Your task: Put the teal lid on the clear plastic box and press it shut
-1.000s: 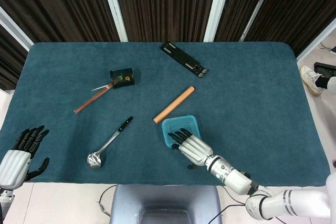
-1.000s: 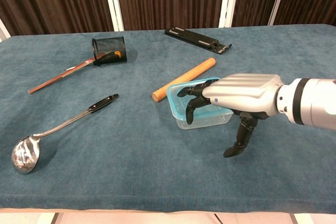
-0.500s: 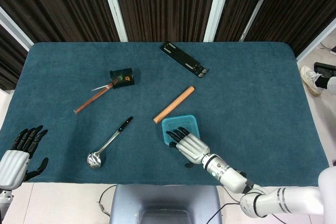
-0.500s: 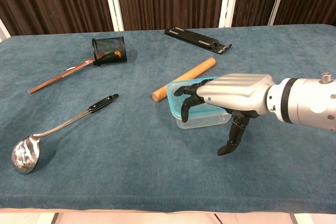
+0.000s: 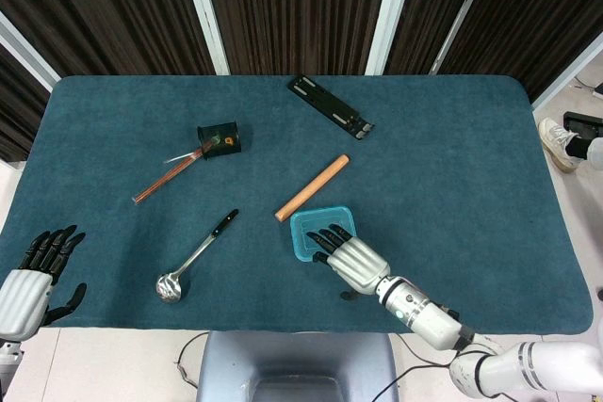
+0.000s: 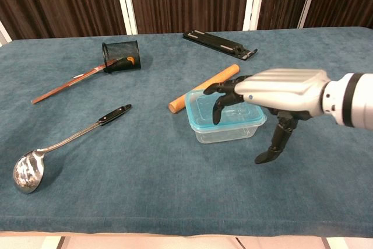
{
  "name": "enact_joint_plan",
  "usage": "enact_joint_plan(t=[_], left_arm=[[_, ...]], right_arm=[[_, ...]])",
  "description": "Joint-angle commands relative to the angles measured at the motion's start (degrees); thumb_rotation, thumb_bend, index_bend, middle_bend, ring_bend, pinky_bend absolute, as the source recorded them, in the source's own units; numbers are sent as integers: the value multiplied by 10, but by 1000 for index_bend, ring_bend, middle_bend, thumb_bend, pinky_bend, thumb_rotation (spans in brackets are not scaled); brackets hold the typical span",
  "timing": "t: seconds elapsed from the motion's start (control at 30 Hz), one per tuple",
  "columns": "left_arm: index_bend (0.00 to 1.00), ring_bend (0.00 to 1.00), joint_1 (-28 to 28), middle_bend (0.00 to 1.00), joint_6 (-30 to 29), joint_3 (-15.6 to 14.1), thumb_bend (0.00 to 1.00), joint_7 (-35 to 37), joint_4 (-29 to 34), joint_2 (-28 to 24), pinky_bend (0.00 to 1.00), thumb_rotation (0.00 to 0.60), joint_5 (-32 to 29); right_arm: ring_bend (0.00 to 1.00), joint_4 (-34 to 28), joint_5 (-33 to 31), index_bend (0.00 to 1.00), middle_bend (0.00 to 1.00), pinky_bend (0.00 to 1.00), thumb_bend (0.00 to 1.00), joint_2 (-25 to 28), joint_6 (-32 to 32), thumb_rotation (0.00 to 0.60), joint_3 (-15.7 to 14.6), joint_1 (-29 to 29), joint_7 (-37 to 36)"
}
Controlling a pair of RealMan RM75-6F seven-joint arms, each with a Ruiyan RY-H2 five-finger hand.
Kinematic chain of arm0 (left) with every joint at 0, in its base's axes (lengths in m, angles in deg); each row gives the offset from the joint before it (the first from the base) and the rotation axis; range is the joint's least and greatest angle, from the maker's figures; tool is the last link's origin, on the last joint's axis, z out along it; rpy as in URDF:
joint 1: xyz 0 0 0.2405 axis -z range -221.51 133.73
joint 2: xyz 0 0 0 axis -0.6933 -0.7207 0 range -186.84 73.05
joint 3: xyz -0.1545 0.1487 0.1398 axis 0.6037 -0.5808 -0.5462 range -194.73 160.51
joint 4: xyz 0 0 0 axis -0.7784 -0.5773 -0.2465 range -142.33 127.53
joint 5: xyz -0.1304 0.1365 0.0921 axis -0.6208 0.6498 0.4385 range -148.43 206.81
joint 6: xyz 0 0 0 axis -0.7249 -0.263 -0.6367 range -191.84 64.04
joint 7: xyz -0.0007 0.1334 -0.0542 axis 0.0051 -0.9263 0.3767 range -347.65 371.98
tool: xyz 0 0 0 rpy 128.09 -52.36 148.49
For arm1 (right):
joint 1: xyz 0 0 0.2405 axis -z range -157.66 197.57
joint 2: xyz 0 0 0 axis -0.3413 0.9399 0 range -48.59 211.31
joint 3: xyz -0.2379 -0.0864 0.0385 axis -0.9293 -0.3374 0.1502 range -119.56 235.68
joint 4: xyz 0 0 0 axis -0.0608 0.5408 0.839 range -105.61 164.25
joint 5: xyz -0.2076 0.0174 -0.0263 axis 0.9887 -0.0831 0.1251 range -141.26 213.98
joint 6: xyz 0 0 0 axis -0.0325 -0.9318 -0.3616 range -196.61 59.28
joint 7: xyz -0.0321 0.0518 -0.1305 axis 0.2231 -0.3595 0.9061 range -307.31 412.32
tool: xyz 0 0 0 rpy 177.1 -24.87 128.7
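Observation:
The clear plastic box (image 6: 226,130) stands near the table's front middle, with the teal lid (image 6: 205,104) lying on top of it; the same lid (image 5: 314,229) shows in the head view. My right hand (image 6: 278,93) is over the box's right part, palm down. Its dark fingertips (image 6: 221,95) point down over the lid; whether they touch it I cannot tell. The thumb hangs down to the right of the box, and the hand holds nothing. My left hand (image 5: 33,275) is at the table's front left corner, fingers spread and empty.
A wooden rod (image 5: 312,187) lies just behind the box. A metal ladle (image 5: 195,257) lies to the left. Further back are a black mesh cup (image 5: 219,139) tipped over with sticks (image 5: 168,179), and a black flat bar (image 5: 330,106).
My right hand has risen and drawn back to the right, so more of the lid's top shows. The box, the lid and the left hand stay in place.

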Motion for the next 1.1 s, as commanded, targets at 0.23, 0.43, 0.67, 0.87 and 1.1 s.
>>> enact_joint_plan(t=[0.23, 0.43, 0.67, 0.87, 1.1], left_arm=[[0, 0, 1, 0, 1, 0, 407, -2, 0, 1, 12, 600, -1], [0, 0, 2, 0, 6, 0, 407, -5, 1, 2, 12, 600, -2], [0, 0, 3, 0, 8, 1, 407, -7, 0, 3, 12, 600, -4], [0, 0, 4, 0, 10, 1, 408, -9, 1, 3, 12, 600, -5], [0, 0, 3, 0, 8, 1, 408, -8, 1, 3, 12, 600, -4]], right_arm=[[0, 25, 1, 423, 0, 0, 297, 43, -39, 600, 37, 23, -84], [0, 67, -44, 423, 0, 0, 297, 27, -16, 600, 51, 12, -77], [0, 94, -62, 424, 0, 0, 297, 9, 2, 600, 51, 2, -70], [0, 103, -72, 424, 0, 0, 297, 0, 13, 600, 48, -4, -63], [0, 106, -81, 424, 0, 0, 297, -6, 19, 600, 43, -7, -53]])
